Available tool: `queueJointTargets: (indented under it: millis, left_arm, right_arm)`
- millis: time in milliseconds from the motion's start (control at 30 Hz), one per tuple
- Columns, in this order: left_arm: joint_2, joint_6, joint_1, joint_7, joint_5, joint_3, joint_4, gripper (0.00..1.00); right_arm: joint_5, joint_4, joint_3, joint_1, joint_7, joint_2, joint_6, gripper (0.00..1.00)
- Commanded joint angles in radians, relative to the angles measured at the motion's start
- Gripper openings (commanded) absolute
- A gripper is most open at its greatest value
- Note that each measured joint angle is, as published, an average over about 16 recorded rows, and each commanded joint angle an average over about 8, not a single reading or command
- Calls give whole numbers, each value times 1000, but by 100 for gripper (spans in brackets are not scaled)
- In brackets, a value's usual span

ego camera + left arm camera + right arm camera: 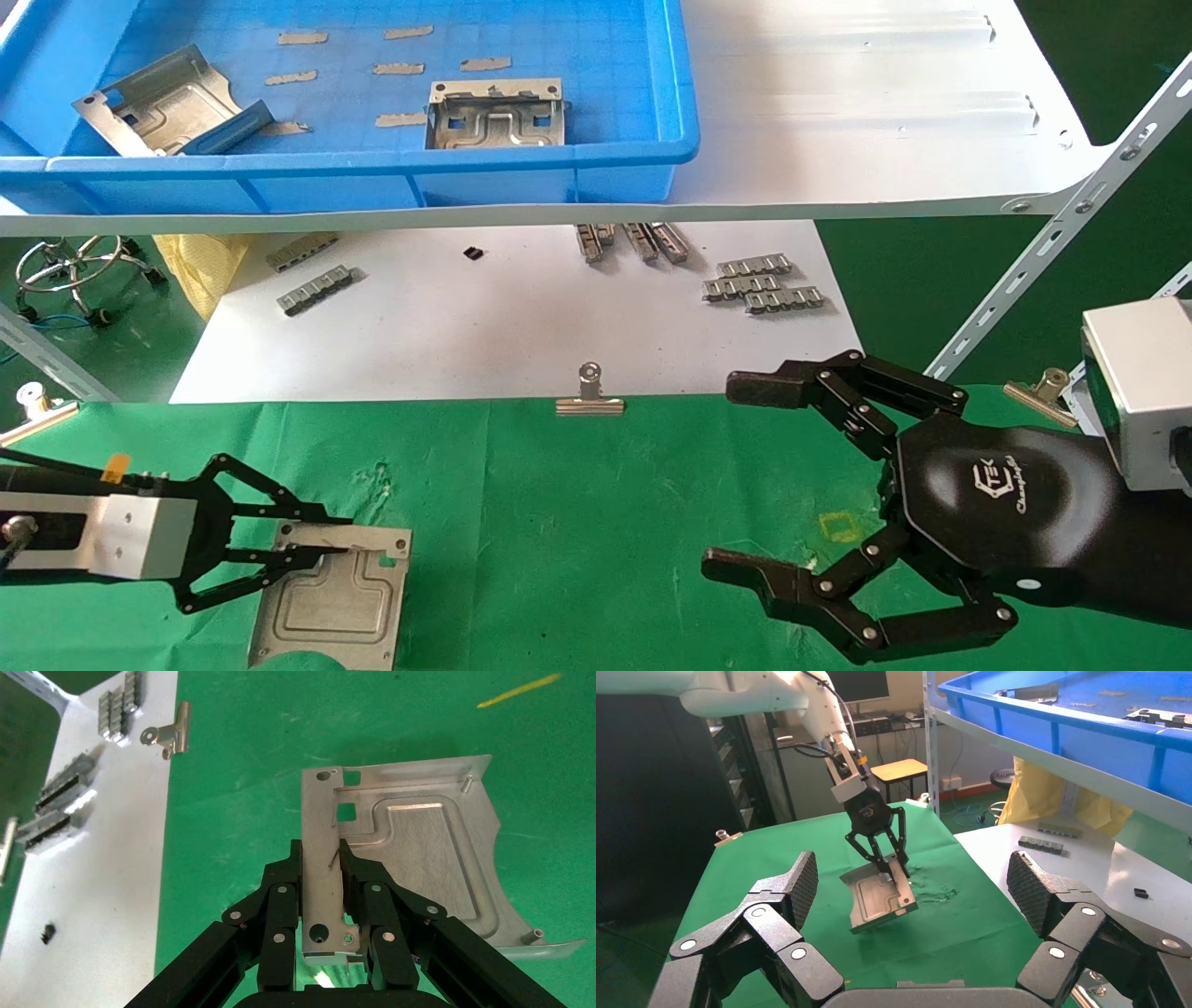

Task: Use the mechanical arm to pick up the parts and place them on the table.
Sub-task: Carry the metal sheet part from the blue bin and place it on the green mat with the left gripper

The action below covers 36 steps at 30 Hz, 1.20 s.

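Your left gripper (pixel 312 550) is clamped on the folded rim of a part (pixel 335 601), the whole part lifted off the table (pixel 577 522). Your right gripper (pixel 745 485) hovers wide, empty, well apart. A binder clip (pixel 589 396) sits beyond both; two parts (pixel 496 116) remain in the blue bin (pixel 372 172).

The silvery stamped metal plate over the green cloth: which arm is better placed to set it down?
Left. The left gripper already clamps the silvery stamped metal plate over the green cloth; the right gripper hangs open and empty.
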Motion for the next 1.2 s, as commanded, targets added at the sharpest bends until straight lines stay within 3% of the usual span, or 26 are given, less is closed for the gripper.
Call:
queueJointTargets:
  millis: [33,67,500,900,1200]
  left_arm:
    - [9,1,4,33,-4,11,25,94]
    - [14,-5,1,42,-2,15,43,100]
    - [70,9,-26,100,-17,18,201,100]
    - [-1,32,70,-130,-231,-21,153,100]
    - [-9,32,90,-145,-255,-27,139,100]
  right_arm:
    - [0,0,0,0,0,0,0,100]
    - [0,0,0,0,0,0,0,100]
    - [0,0,0,0,0,0,0,100]
    - [0,0,0,0,0,0,0,100]
    - [0,0,0,0,0,0,0,100]
